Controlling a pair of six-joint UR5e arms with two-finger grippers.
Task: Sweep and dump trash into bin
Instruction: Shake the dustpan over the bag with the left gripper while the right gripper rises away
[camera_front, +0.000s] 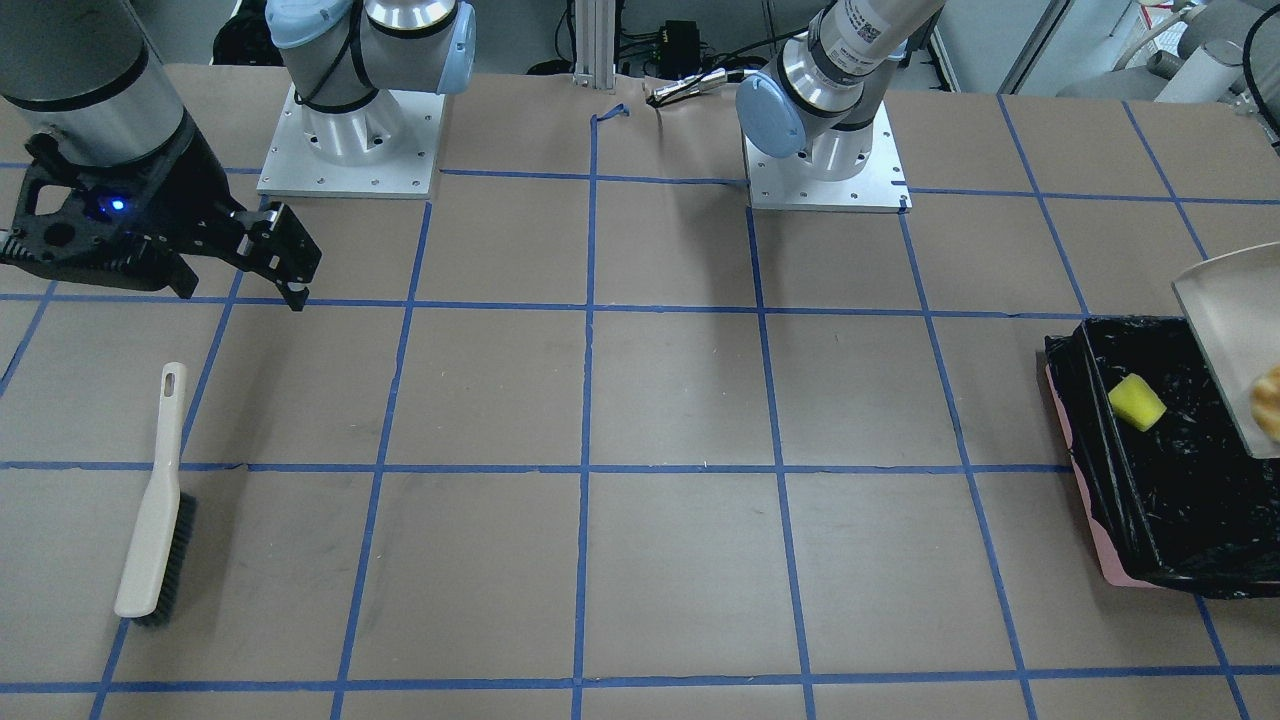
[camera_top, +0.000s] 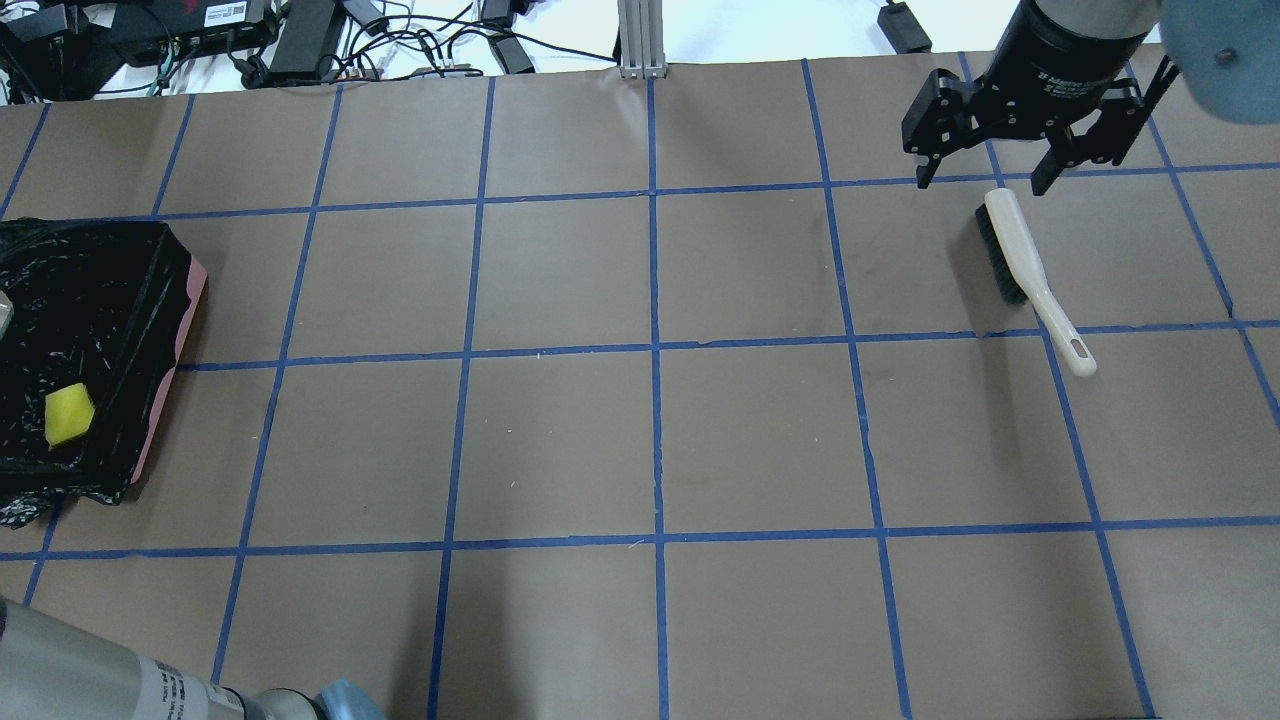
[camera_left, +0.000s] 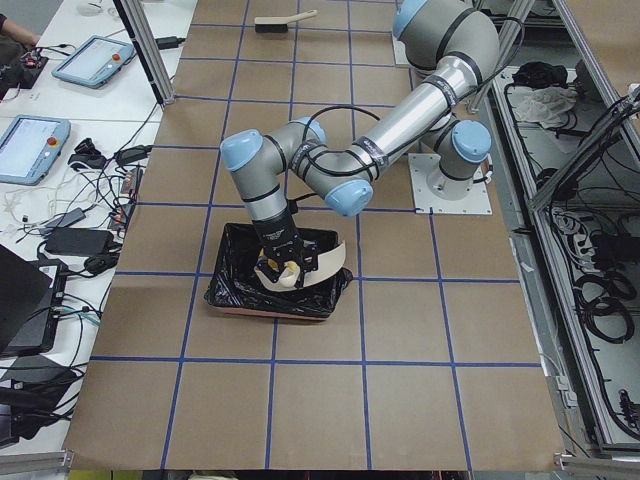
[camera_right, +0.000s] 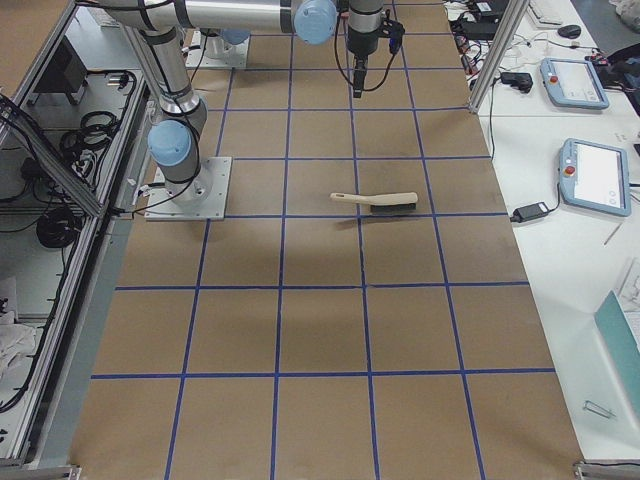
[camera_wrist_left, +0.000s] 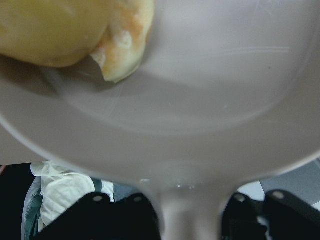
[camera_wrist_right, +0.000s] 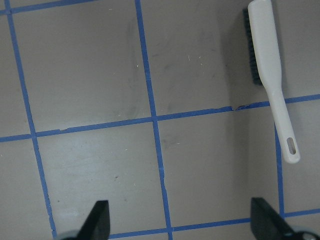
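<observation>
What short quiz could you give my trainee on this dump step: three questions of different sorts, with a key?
1. True or false: the yellow sponge block lies inside the pink bin lined with a black plastic bag.
2. The beige hand brush with dark bristles is: A) in the open right hand; B) lying on the brown paper-covered table; C) in the bin.
3. What does the left hand hold over the bin?
Key: 1 true; 2 B; 3 the beige plastic dustpan, with the golden croissant-shaped piece in it.

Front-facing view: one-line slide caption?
Dustpan tilted over bin, sponge already inside; brush lies on table, right gripper open.
</observation>
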